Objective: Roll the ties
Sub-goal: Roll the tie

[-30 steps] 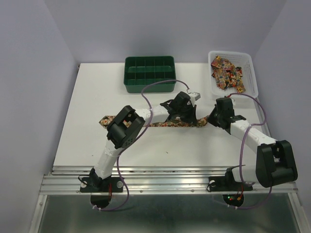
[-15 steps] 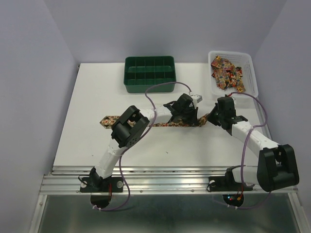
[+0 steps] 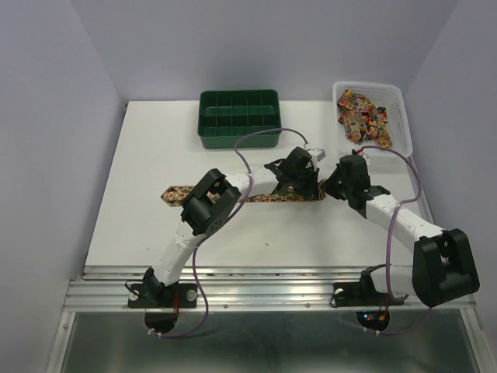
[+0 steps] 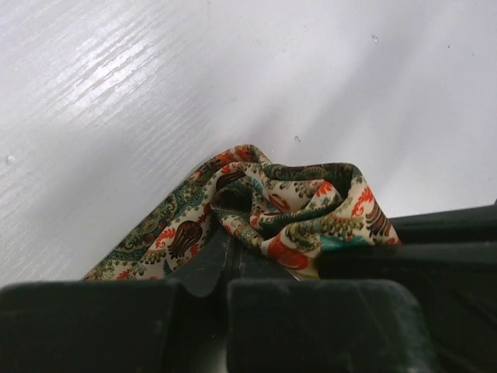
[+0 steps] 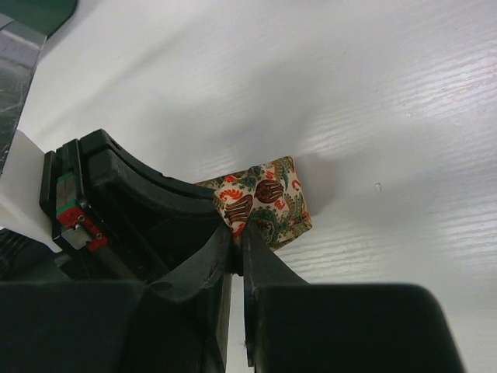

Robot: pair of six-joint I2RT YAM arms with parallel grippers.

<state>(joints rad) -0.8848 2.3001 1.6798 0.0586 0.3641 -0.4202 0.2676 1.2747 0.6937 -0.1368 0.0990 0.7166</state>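
One paisley tie (image 3: 175, 193) lies flat across the middle of the table, and its right end is gathered into a small roll. In the left wrist view that roll (image 4: 299, 208) bunches just past my left gripper (image 4: 233, 245), which is shut on its fabric. The right gripper (image 5: 241, 229) is shut on the folded edge of the same roll (image 5: 268, 198) from the other side. From above, the left gripper (image 3: 304, 186) and right gripper (image 3: 326, 186) meet almost tip to tip at the tie's right end. Several more ties (image 3: 361, 115) fill the basket.
A green compartment tray (image 3: 238, 116) stands at the back centre. The white basket (image 3: 404, 128) stands at the back right corner, close behind the right arm. The left gripper's black body (image 5: 124, 210) fills the left of the right wrist view.
The right gripper has moved left toward the left gripper. The tie's right end has drawn in with them, but the flat stretch looks about as long as before. Both grippers stay shut.
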